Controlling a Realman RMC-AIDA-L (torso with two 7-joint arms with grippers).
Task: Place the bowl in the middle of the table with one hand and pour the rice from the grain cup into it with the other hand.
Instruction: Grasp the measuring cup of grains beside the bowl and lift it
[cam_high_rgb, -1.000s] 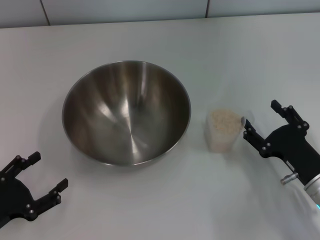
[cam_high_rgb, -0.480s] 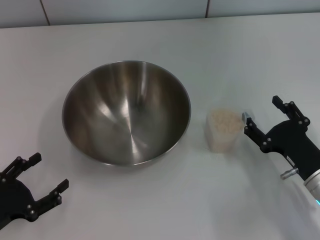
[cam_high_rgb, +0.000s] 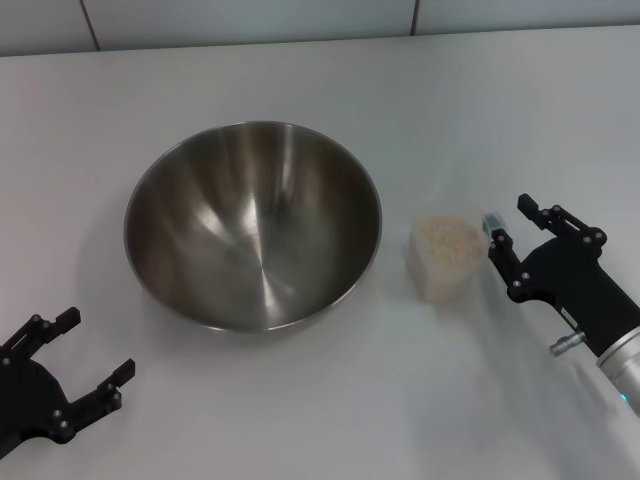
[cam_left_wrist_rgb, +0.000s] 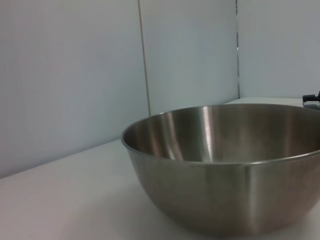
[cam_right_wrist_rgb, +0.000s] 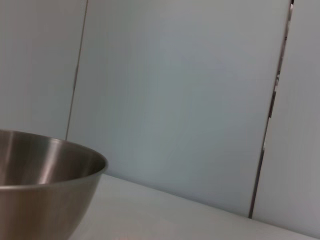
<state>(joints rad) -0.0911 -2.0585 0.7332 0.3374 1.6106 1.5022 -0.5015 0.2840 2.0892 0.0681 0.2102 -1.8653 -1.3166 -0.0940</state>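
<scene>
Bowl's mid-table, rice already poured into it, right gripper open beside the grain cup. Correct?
Not quite. The head view shows the bowl empty; the rice sits in the grain cup, upright on the table. The rest holds, but the right gripper is closing beside the cup.

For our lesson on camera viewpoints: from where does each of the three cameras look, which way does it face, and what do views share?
Head view: above, looking down at the table, bowl, grain cup; shows left gripper and right gripper.
Left wrist view: low beside the bowl; own arm unseen.
Right wrist view: low, facing the wall; own arm unseen.
All three show the bowl.
</scene>
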